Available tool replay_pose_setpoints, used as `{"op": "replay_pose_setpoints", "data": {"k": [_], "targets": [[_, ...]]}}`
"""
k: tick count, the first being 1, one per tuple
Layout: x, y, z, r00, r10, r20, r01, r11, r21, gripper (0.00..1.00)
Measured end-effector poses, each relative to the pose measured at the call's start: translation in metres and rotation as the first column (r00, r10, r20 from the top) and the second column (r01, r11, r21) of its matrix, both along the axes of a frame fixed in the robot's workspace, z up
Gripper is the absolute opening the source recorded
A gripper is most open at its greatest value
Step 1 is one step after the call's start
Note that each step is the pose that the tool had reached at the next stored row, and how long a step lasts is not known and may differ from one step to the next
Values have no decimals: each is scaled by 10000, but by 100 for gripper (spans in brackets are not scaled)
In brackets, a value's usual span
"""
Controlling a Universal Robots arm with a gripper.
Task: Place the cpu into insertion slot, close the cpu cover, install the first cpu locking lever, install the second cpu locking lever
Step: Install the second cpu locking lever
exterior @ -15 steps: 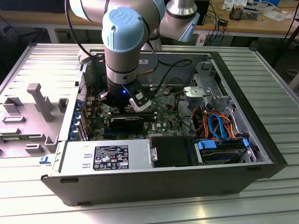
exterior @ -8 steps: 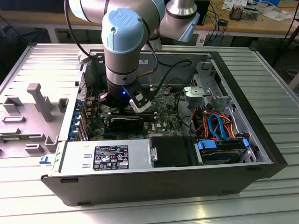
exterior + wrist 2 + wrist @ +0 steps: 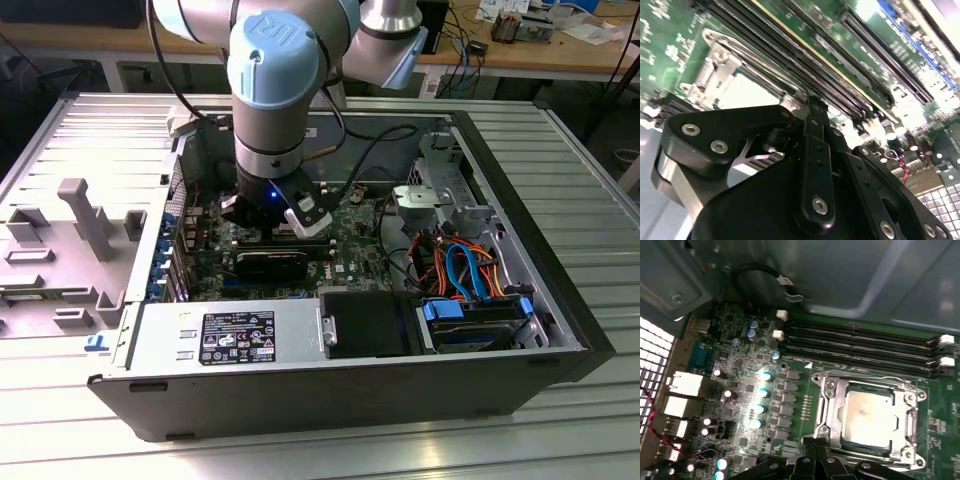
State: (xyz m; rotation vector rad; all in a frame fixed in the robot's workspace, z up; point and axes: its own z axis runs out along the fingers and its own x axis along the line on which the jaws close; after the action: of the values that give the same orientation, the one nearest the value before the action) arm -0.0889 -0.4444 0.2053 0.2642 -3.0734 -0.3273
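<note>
1. Firstly, at the exterior view's left, a pale grey moulded plastic fixture (image 3: 70, 250) lies on the ribbed metal table (image 3: 560, 440), just beside the open black desktop computer case (image 3: 330, 400). It plays no part in the work at this moment.
2. Along the case's near wall sits a silver box-shaped power supply (image 3: 230, 335). A black rectangular block (image 3: 365, 325) sits to its right.
3. Above the green motherboard (image 3: 360, 250), the arm reaches down into the case. Its black gripper (image 3: 814, 452) hangs low at one edge of the socket.
4. Gripper state: the claw is clenched, and it grasps nothing.
5. Task items: in the first wrist view the cpu (image 3: 867, 412), a small flat square chip with a dull silver-grey top, sits in the socket. The cpu cover (image 3: 826, 390), a thin silvery metal frame with a square window, lies down flat around it. Placing and closing therefore appear complete, and the step in hand is judged to be a locking lever. Whether either lever is latched cannot be told.
6. To do this step well:
   - bear only on the lever, not on the cover or the chip;
   - keep clear of the long black memory slots (image 3: 860, 340) just beside the socket;
   - apply force gradually.
7. At the case's right, orange and blue cables (image 3: 460, 265) run above a blue-handled drive carrier (image 3: 475, 310), well apart from the gripper.
</note>
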Motion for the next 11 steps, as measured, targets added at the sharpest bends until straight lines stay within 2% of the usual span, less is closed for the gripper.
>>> {"op": "replay_pose_setpoints", "data": {"k": [4, 7, 10, 11], "targets": [[179, 7, 0, 9999, 1, -157, -1, 10000, 0, 11], [252, 30, 1, 9997, 0, -237, 0, 10000, -1, 11], [310, 56, 13, 9997, 1, -259, -1, 10000, -7, 11], [312, 59, 40, 9997, -1, -259, 0, 10000, -45, 11]]}}
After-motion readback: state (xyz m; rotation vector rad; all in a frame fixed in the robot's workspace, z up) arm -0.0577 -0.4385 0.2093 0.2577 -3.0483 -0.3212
